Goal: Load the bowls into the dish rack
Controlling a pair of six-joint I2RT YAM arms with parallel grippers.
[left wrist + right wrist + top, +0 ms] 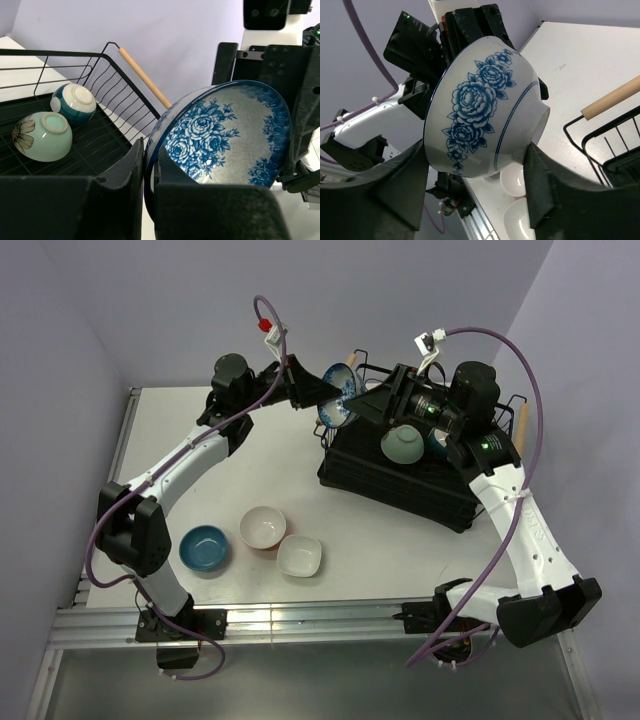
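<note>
A blue-and-white patterned bowl [338,395] hangs on its side in the air at the left end of the dish rack [400,485]. My left gripper [318,390] is shut on its rim [149,150], with one finger inside the bowl [225,135] and one outside. My right gripper [352,405] spans the same bowl [480,100] from rim to foot, a finger pressed against each [476,150]. A mint green bowl [401,445] and a teal-and-white bowl [75,102] lie upside down in the rack. A blue bowl [204,547], an orange-sided white bowl [263,527] and a squarish white bowl [300,556] sit on the table.
The rack's wire wall and light wooden handle [145,77] stand just behind the held bowl. The other handle [519,425] is at the rack's right end. Both arms meet over the rack's left corner. A metal rail [300,620] runs along the near table edge.
</note>
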